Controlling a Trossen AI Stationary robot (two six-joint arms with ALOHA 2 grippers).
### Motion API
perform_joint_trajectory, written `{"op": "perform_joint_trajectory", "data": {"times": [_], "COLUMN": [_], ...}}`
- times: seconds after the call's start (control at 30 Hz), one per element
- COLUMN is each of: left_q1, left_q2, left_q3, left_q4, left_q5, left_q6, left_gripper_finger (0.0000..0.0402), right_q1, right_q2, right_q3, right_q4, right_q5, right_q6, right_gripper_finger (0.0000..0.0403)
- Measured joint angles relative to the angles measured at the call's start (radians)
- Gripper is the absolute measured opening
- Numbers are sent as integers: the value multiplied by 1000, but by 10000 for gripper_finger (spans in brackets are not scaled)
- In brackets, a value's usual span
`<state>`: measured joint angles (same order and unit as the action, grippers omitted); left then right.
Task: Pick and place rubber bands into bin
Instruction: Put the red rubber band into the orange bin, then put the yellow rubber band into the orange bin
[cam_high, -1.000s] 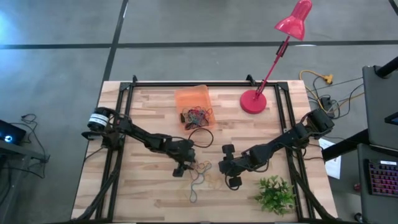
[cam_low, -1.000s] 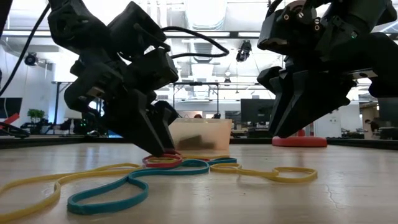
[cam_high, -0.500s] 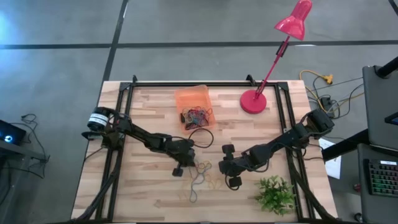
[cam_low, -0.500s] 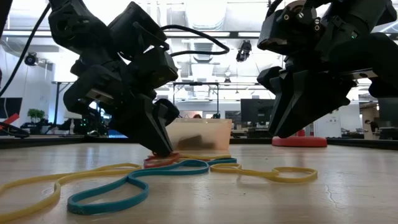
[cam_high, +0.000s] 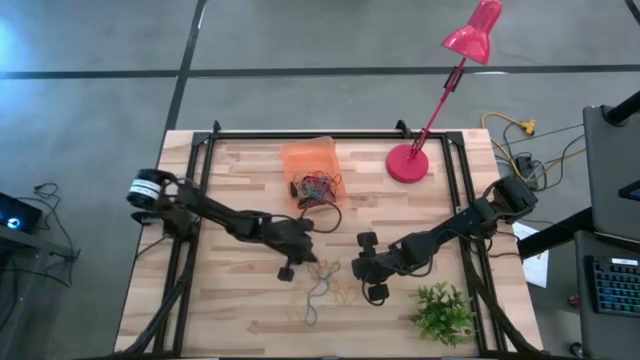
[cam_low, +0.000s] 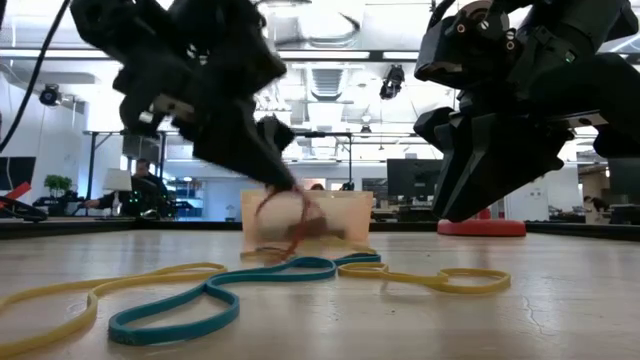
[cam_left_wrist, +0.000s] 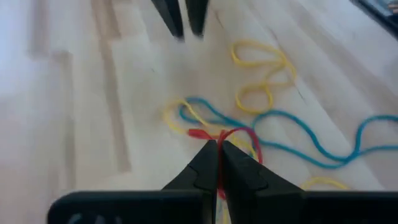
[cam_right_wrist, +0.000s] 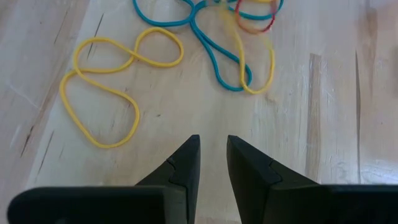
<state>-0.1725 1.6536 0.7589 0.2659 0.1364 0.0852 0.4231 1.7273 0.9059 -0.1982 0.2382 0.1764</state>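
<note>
My left gripper is shut on a red rubber band above the loose bands near the table's middle. A blue band and yellow bands lie flat on the wood; they also show in the right wrist view, blue and yellow. The orange bin stands toward the far edge with several bands in it. My right gripper hovers to the right of the loose bands, narrowly open and empty. My left gripper pinches the red band's upper strand between its two fingertips, slanting down from above. The band hangs below the fingers as a slack loop. Its lower end reaches down among the yellow and blue bands on the table.
A thick black cable loop lies between the bin and the loose bands. The red lamp's round base stands at the far right, and a green plant at the near right. Black rails run along the table's sides.
My left gripper, shut on the red band at the table, has gone up and a little toward the bin. The red band, which lay flat on the wood, now hangs from the fingers as a slack loop. The other bands have stayed where they were.
</note>
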Motion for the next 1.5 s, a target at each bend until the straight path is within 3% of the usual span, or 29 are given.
{"op": "perform_joint_trajectory", "data": {"times": [0.23,0.53,0.63,0.9,1.13,1.5], "left_q1": [-25,-34,1,160,255,239], "left_q2": [-122,-198,-198,-188,-188,-193], "left_q3": [0,0,0,-4,-17,-32], "left_q4": [-40,-39,-39,-42,-51,-60], "left_q5": [-171,-620,-698,-694,-665,-650], "left_q6": [86,294,332,337,237,206], "left_gripper_finger": [0,0,0,0,2,112], "right_q1": [0,0,0,0,0,0], "right_q2": [0,0,0,0,0,0], "right_q3": [-7,-8,-8,-8,-8,-9], "right_q4": [0,2,3,11,21,84], "right_q5": [0,0,0,0,-1,-2], "right_q6": [0,1,3,7,7,-11], "right_gripper_finger": [68,68,68,68,68,68]}}
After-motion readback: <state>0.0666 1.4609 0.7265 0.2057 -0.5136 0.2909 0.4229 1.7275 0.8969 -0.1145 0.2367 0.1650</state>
